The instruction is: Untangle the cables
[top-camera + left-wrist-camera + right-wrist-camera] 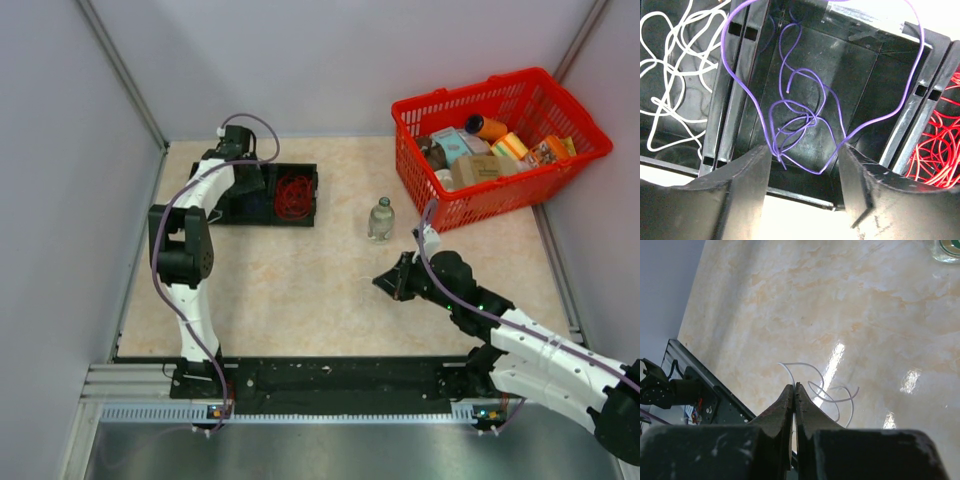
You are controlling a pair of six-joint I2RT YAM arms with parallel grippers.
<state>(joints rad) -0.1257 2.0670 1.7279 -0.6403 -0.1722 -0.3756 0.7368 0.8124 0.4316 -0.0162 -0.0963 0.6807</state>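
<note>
Three light, floppy bunches, white cable [682, 60], purple cable [807, 119], red cable [940, 145], sit in separate tray [727, 110] compartments under the spread left end effector [802, 155], while the right end effector [794, 386] is pressed together, apparently pinching a white strand [837, 400] above the tabletop [790, 300]; best grabbed by a free end.

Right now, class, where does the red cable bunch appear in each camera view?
Top external: red cable bunch in the right compartment of the black tray, upper left.
Left wrist: red cable bunch at the right edge, past the divider.
Right wrist: not in it.
Shared landmark: the black tray.
</note>
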